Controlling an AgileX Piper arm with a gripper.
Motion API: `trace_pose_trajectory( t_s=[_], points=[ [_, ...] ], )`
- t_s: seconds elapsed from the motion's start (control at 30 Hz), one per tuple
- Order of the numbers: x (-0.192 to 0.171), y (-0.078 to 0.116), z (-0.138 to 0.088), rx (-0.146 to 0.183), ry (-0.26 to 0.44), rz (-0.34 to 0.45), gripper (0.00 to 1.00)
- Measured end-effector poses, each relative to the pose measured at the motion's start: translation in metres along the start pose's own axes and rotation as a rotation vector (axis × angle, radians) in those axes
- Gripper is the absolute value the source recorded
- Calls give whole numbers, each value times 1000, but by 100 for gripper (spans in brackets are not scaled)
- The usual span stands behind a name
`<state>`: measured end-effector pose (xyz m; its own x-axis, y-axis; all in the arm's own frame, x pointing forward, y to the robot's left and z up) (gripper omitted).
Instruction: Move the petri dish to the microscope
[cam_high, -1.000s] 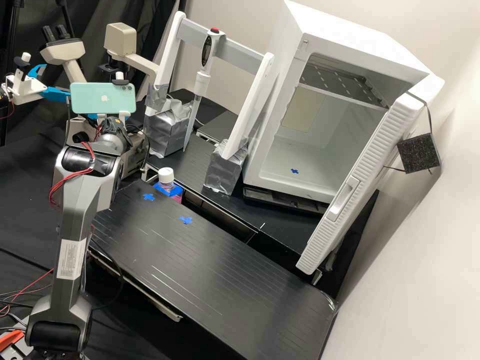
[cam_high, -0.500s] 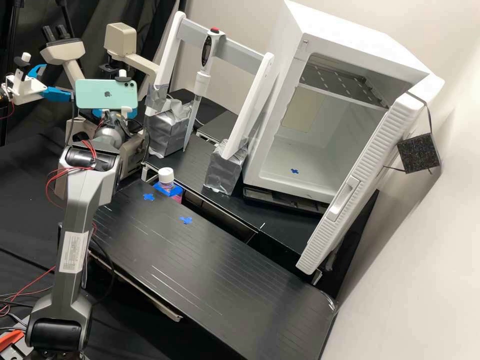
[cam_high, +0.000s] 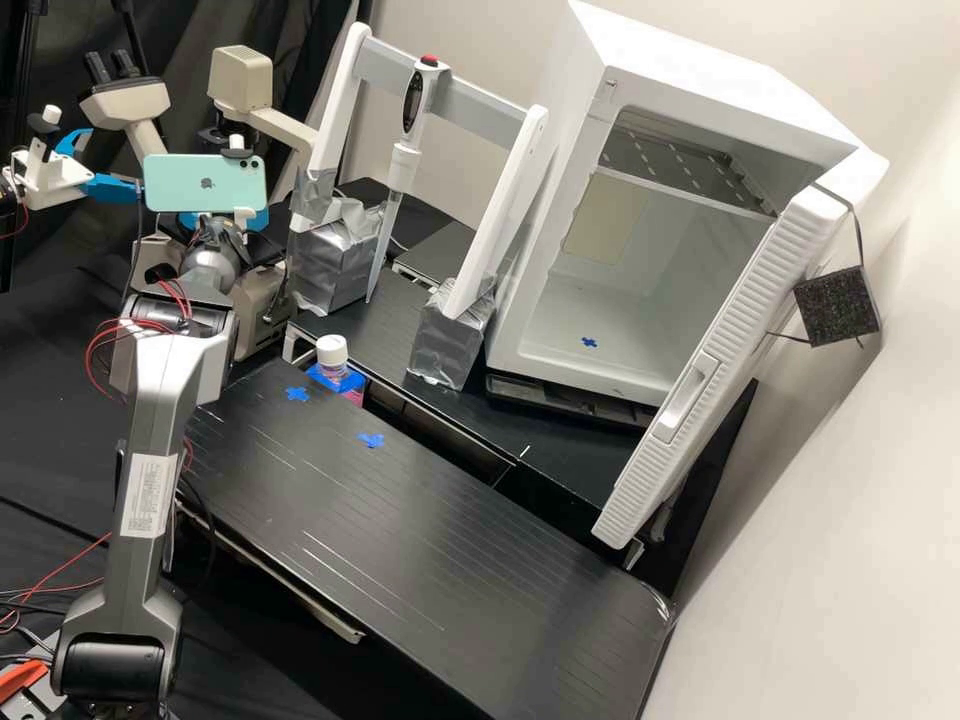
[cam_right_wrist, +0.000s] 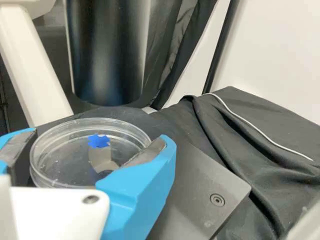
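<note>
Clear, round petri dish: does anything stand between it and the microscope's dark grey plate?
Nothing visible does. The petri dish, between the gripper's two blue fingers, is over the plate, a blue mark showing through it; contact is unclear. The broad black cylinder hangs beyond the dish, not in between.

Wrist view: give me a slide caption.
Clear petri dish, a blue mark showing within its rim, held between the gripper's blue fingers.

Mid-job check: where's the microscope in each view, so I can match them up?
High view: the microscope is at upper left, beyond the phone.
Wrist view: its dark stage extends beside the petri dish in the hand.
Shared landmark: the hand's blue fingers, just below the phone in the high view.
</note>
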<state>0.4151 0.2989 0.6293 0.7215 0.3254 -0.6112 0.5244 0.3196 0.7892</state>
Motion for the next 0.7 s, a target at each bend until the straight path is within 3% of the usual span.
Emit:
trace_pose_trajectory(
  t_s=[0.13,0.17,0.7],
  points=[
    [2,0,1,0,-4,1,0],
    [2,-1,1,0,-5,0,100],
    [2,-1,3,-16,-20,-6,100]
  ],
)
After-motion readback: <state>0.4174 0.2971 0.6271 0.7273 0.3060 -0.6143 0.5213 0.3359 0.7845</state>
